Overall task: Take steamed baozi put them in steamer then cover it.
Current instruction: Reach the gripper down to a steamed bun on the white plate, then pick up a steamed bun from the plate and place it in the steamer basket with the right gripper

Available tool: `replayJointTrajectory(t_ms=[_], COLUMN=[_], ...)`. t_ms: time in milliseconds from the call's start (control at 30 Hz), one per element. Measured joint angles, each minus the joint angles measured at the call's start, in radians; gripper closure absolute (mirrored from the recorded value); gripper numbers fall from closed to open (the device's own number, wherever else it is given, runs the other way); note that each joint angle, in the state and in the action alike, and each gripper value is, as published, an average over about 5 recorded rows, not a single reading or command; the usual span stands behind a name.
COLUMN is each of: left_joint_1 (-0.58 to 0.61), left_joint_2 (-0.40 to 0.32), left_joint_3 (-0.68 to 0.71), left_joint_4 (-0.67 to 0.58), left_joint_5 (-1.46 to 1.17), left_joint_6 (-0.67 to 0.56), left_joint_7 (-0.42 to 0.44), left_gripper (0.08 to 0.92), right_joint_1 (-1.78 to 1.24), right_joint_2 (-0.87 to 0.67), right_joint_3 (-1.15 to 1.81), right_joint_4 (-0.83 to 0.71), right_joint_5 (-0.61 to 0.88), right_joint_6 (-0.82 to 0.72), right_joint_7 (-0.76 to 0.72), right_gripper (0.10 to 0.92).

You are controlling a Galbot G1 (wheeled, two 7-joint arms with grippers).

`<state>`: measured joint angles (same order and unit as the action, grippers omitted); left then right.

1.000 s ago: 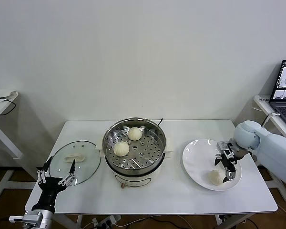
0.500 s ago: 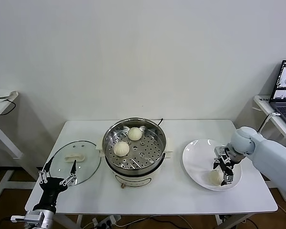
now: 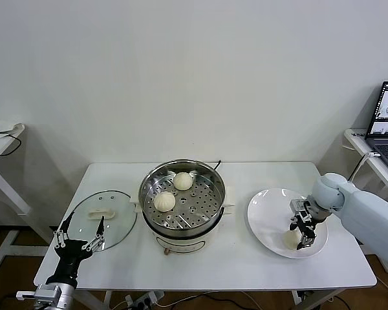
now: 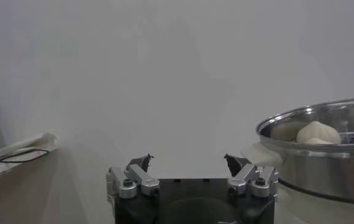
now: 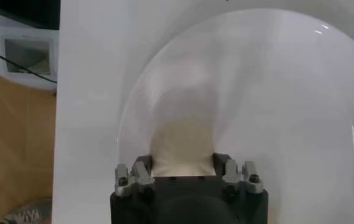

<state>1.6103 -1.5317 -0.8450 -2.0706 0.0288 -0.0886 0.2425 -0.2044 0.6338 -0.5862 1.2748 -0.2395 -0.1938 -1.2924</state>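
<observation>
The steamed baozi are split between two places: two sit on the perforated tray inside the steamer (image 3: 182, 194), one (image 3: 183, 181) toward the back and one (image 3: 164, 201) nearer the front left, while a third bun (image 3: 291, 239) lies on the white plate (image 3: 266, 216) to the steamer's right. No fourth bun shows. By this count the loading looks about half done, and covering is not yet done: the glass lid (image 3: 103, 218) lies flat on the table (image 3: 246, 265), left of the pot. The buns are pale cream, rounded and soft-looking. The right gripper (image 3: 302, 236) is closing around the plate's bun, its fingers on both sides. The left gripper (image 3: 77, 240) hangs spread wide near the lid, holding nothing.
</observation>
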Motion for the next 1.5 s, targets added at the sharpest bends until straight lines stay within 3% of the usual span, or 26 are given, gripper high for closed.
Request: replayJointTrajectory(t_ms=[300,800,1167,1500], left_joint_1=[0.005,0.005,-0.008,-0.016], left_joint_2=[0.002,0.011,0.019,0.024], left_joint_3=[0.0,0.012,0.004,-0.01], left_joint_4=[-0.009,-0.022,-0.008,0.01], left_joint_5=[0.001,0.004,0.001,-0.007], left_joint_6=[0.0,0.001,-0.003,-0.006], left_joint_7=[0.0,-0.001,0.006,0.014], left_gripper=[0.177,0.177,0.177,0.177], right_joint_1=[0.113,0.612,0.882,0.957], right_joint_2=[-0.049,-0.052,0.092,0.299], right_joint_3=[-0.075,-0.366,-0.512,-0.608], right_joint_4=[0.034,0.132,0.197,0.157], right_joint_5=[0.074,0.241,0.282,0.256], right_joint_6=[0.001,0.077,0.24,0.441], right_joint_7=[-0.035,-0.078,-0.07,0.028], right_gripper=[0.387,0.389,0.389,0.389])
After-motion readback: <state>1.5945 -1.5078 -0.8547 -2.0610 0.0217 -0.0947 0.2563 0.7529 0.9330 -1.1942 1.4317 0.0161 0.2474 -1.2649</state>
